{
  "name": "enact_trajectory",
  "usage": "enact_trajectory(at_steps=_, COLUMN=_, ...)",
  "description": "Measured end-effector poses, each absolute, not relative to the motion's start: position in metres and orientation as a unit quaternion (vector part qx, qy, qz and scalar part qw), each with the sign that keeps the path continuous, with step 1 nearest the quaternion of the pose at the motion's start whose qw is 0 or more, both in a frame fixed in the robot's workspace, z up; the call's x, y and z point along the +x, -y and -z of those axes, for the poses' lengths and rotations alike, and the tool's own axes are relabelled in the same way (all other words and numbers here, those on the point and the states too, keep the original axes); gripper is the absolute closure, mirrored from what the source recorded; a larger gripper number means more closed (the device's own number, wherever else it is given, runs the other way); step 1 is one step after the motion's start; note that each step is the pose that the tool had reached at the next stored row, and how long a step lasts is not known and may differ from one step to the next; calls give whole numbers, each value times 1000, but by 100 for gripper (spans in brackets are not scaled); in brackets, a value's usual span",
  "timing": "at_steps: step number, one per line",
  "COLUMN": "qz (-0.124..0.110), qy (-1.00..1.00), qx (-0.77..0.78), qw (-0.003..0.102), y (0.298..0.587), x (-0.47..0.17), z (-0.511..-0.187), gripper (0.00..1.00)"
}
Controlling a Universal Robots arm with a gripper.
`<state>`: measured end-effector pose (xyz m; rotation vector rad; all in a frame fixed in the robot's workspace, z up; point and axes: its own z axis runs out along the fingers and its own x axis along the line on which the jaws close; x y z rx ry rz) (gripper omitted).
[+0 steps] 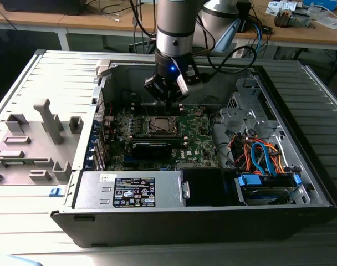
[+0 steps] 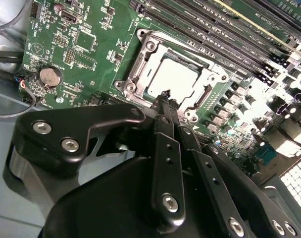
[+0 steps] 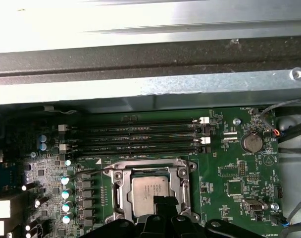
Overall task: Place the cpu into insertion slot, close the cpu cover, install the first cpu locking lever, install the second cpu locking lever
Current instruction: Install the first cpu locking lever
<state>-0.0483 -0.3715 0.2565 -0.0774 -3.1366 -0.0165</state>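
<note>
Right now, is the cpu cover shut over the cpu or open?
Shut. In both wrist views the cpu cover lies flat around the cpu, whose silver top shows through its window.

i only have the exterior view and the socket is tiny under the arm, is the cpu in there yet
Observer: Yes. In both wrist views the cpu lies flat in the insertion slot.
Operator: cover up or down
Observer: Down. In the first wrist view the cpu cover lies as a frame around the chip, whose metal top shows through its window.
Operator: and the claw
Observer: In the second wrist view the claw has its tips together at one edge of the cover. I cannot tell whether it touches.
</note>
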Motion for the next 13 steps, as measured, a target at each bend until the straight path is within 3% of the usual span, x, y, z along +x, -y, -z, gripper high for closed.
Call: enact_trajectory(at_steps=13, qz=5, qy=1000, qx=-25, qw=2, y=371, x=-57, z=-256, gripper=89)
